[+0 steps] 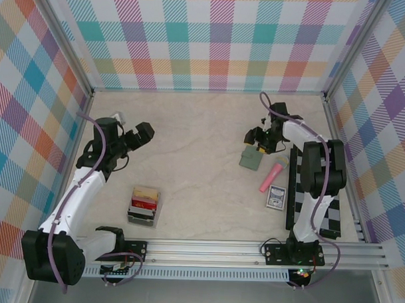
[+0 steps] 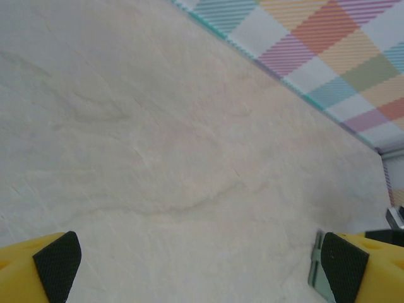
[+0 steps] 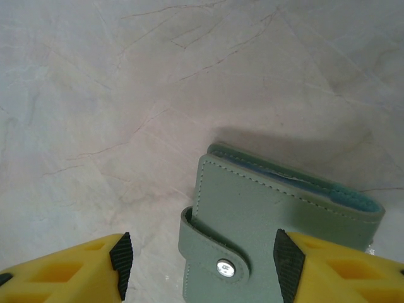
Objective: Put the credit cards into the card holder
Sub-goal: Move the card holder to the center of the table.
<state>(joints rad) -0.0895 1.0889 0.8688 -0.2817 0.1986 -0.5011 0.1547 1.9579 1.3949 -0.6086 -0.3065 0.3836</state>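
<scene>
The card holder (image 3: 284, 221) is a sage-green wallet lying closed on the table, its strap snapped shut. My right gripper (image 3: 203, 262) hovers over its strap end, open. The left pad (image 3: 121, 262) stands clear of the wallet, while the right pad (image 3: 287, 265) is over its middle. From above, the right gripper (image 1: 259, 147) sits just behind the card holder (image 1: 251, 160). The credit cards (image 1: 145, 203), red and tan ones on top, stand in a clear-grey rack (image 1: 142, 219) at the near left. My left gripper (image 1: 142, 134) hangs open over bare table, its jaws (image 2: 196, 265) holding nothing.
A pink stick (image 1: 271, 177) and a blue patterned card box (image 1: 276, 197) lie just near of the card holder. A black-and-white checkered strip (image 1: 315, 202) runs along the right side. Plaid walls enclose the table on three sides.
</scene>
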